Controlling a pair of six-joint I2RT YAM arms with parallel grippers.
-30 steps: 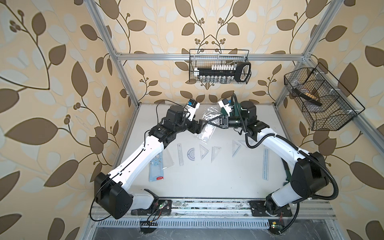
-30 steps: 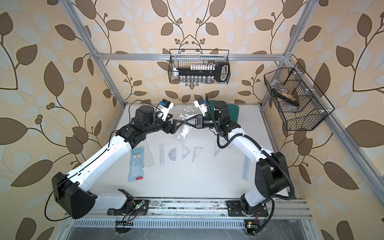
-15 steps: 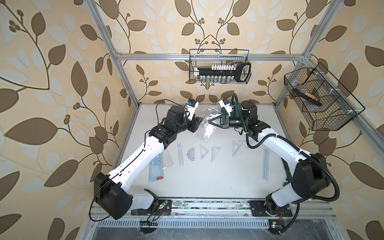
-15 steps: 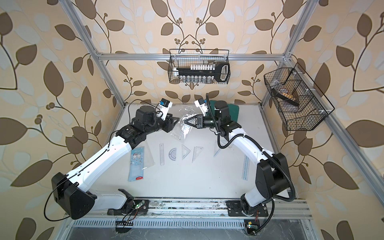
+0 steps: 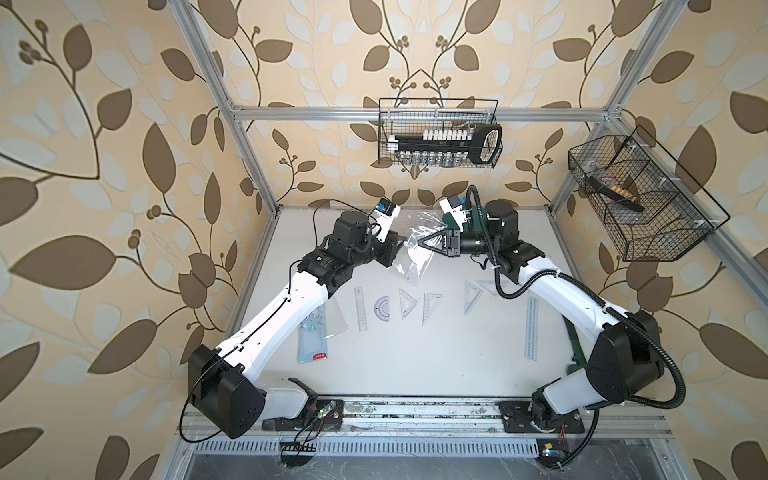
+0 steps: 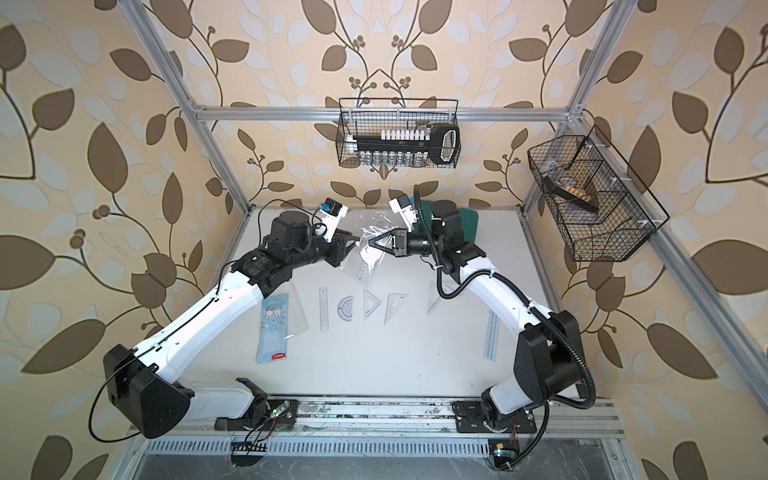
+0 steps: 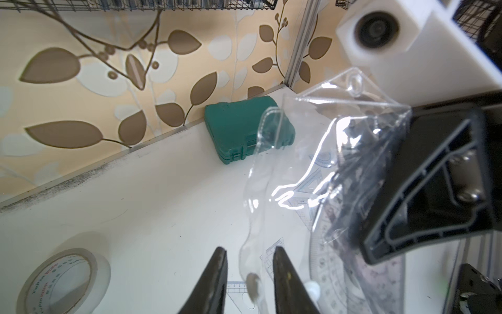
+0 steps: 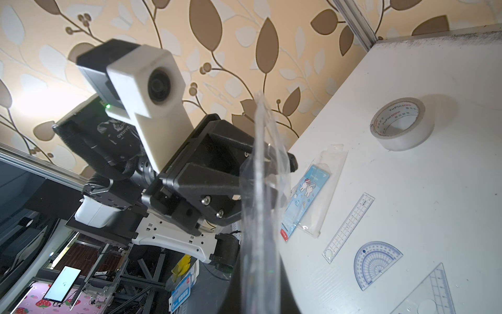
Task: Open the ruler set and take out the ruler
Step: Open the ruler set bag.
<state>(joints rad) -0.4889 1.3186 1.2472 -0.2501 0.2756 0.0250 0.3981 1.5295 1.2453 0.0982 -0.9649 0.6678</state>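
On the white table, furthest left, a blue card packet in a clear sleeve lay partly under the left arm. Beside it came a short ruler, a protractor and two set squares, all flat and apart from one another. Above them, towards the back wall, the left gripper pointed at the ruler-set pouch, which hung in the air between the two arms. In the left wrist view its jaws stood partly open on either side of the pouch's loose edge, with a gap showing on both sides. The right gripper faced it from the other side, jaws closed on the pouch and holding it up, with clear measuring pieces showing through the plastic. Behind that gripper a green case sat against the back wall. Further right lay another set square and a long ruler. A tape roll showed only in the wrist views.
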